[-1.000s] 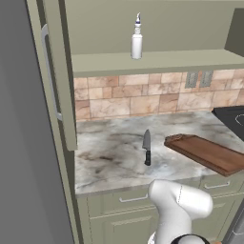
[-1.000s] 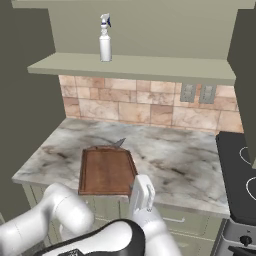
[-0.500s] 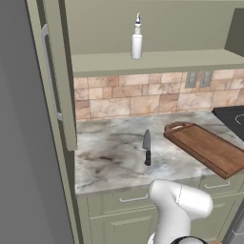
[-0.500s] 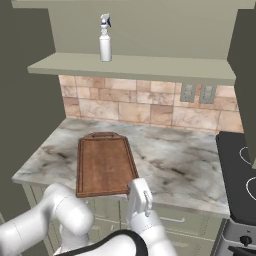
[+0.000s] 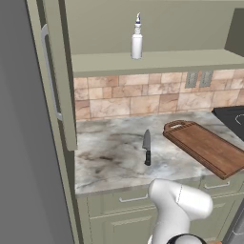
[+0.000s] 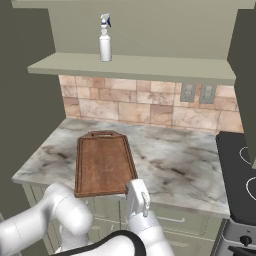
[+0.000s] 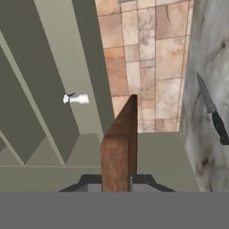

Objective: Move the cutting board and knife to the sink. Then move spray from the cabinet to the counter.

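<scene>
At the near short end of the cutting board (image 7: pixel 118 152) the tool (image 7: pixel 117 184) was clenched on the wood, its dark tips either side of the board's edge in the hand view. From there the board ran away edge-on toward the tiled backsplash (image 7: pixel 150 53). Seen from the right base camera, the board (image 6: pixel 102 162) sat tilted over the bench (image 6: pixel 170 160), handle loop toward the wall, with the white arm (image 6: pixel 137 202) reaching up to its front edge. From the left base camera its near corner (image 5: pixel 205 147) hung out past the bench front. Left of the board, apart from it, the knife (image 5: pixel 147 147) lay flat on the marble, blade pointing to the wall. Above, the spray (image 5: pixel 137 38) stood upright on the shelf of the cabinet (image 5: pixel 157 62). A black stovetop (image 6: pixel 237 175) lay to the right.
</scene>
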